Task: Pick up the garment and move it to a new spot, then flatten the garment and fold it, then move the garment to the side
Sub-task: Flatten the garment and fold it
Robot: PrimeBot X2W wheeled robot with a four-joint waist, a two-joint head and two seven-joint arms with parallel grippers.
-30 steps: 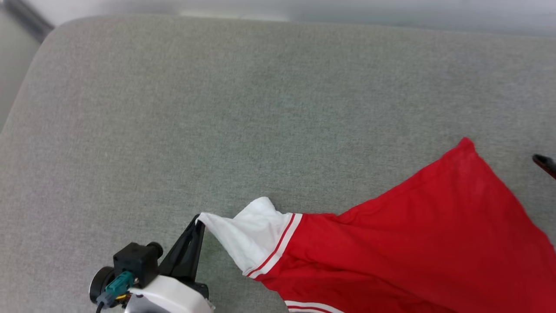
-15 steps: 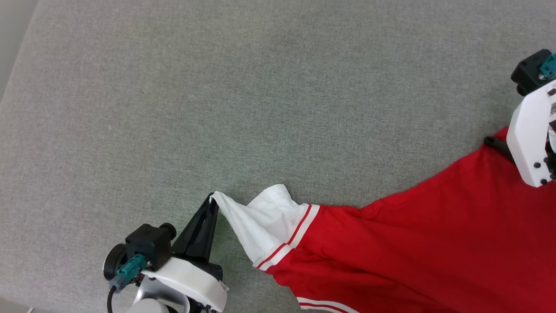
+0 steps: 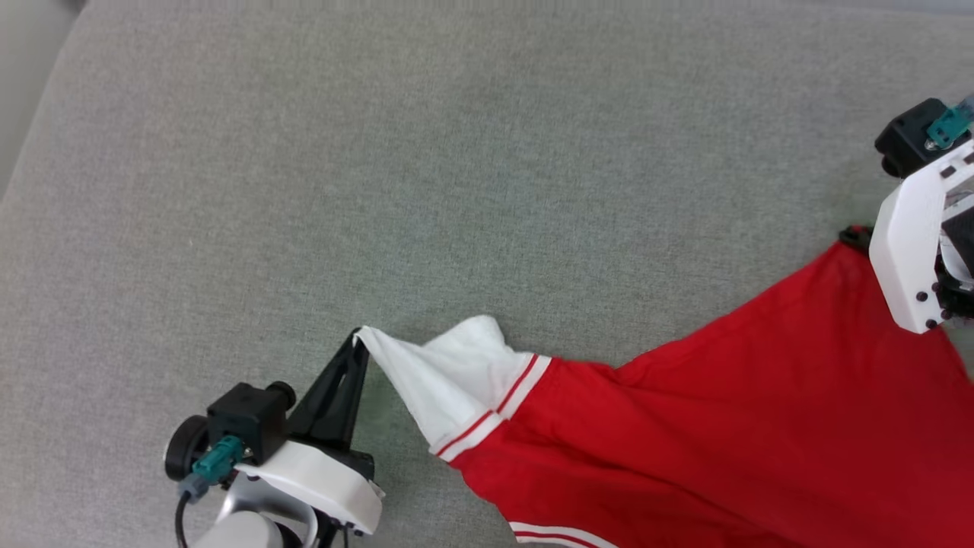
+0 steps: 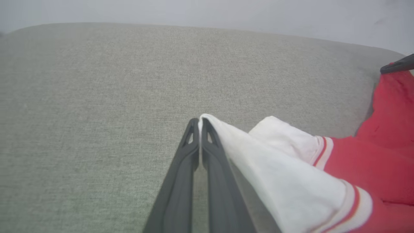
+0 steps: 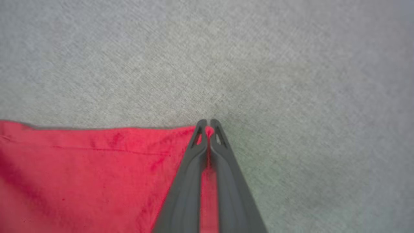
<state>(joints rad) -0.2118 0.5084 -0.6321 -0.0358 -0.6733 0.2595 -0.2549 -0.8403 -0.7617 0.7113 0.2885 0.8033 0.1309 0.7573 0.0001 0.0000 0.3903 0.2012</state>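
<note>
The garment (image 3: 723,411) is a bright red shirt with a white, red-striped sleeve (image 3: 449,380), stretched across the grey cushion from lower middle to the right. My left gripper (image 3: 356,339) is shut on the tip of the white sleeve (image 4: 258,161), fingers pinched together (image 4: 199,121). At the right, my right gripper (image 3: 852,234) is shut on the red corner of the garment (image 5: 97,168), the cloth caught between the fingertips (image 5: 207,124). The lettering is hidden.
The grey fabric cushion (image 3: 380,167) spreads wide above and left of the shirt. Its rounded left edge (image 3: 30,152) drops off at the far left. A pale wall (image 4: 207,13) rises behind the cushion.
The right gripper reached in and down from the right, bringing its arm into view. Over the last half second the left gripper kept its hold on the sleeve while the right gripper closed on the red corner, and the garment now lies between them.
</note>
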